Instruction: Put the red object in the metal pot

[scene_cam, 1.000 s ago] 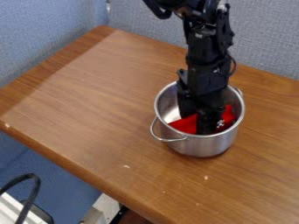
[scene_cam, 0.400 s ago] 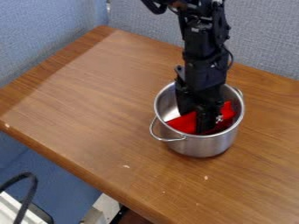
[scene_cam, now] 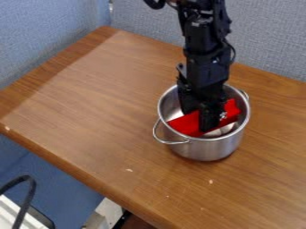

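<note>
Over the last second the black gripper (scene_cam: 206, 122) has been lifted slightly and shifted a little toward the left of the view, while the metal pot (scene_cam: 206, 151) has stayed put on the wooden table (scene_cam: 89, 103). More red is now exposed beneath and beside the fingers, mainly on the right, and a pale patch is seen low inside the pot. The red object (scene_cam: 185, 125) is inside the pot, below the rim, partly hidden by the gripper. The jaws are judged to be apart, one finger on each side of the red object; whether an edge of the red piece is pinched between them cannot be told, nor whether its underside is touching the pot floor. Placement is judged nearly or fully done; a clean release and a straight lift-out are what is left, if any grip remains. A snag on the red piece or the rim could drag either one. The long axis is read as running slantwise across the pot, from lower left, on the side of the wire handle (scene_cam: 165, 140), to upper right at the far wall. The right end is seen higher in the view; whether that means tilt or just distance is unclear. Front and back ends cannot be distinguished.
</note>
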{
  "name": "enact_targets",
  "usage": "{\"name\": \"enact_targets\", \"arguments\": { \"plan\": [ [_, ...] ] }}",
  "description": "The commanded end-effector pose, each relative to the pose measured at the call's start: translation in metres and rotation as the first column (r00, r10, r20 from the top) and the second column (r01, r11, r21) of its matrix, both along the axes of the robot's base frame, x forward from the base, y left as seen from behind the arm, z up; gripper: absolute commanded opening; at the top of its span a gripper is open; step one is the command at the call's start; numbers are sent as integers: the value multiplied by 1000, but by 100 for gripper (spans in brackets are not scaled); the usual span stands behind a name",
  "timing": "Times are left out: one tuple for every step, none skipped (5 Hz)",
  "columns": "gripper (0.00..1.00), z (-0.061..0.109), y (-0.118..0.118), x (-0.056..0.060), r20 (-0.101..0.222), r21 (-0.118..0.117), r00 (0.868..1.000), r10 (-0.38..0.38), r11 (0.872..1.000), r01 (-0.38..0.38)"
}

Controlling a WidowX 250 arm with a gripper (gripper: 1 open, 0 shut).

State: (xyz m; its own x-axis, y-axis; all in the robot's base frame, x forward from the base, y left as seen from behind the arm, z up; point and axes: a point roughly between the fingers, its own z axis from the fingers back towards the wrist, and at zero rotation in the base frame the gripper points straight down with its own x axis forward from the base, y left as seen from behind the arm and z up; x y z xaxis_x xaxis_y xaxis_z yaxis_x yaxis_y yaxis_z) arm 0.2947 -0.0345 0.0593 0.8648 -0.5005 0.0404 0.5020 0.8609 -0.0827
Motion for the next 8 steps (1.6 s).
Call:
{"name": "enact_targets", "arguments": {
  "plan": [
    [0,29,1,10,94,-23,995,15,1000,-13],
    [0,33,2,10,96,-35,995,19,999,-16],
    [0,35,2,10,96,-43,995,24,999,-20],
    [0,37,2,10,96,-49,995,28,999,-24],
    [0,38,2,10,95,-55,995,33,998,-28],
    [0,39,2,10,93,-59,995,37,998,-31],
    [0,40,2,11,91,-63,995,40,997,-35],
    [0,40,2,11,88,-66,995,45,997,-39]
  ]
}}
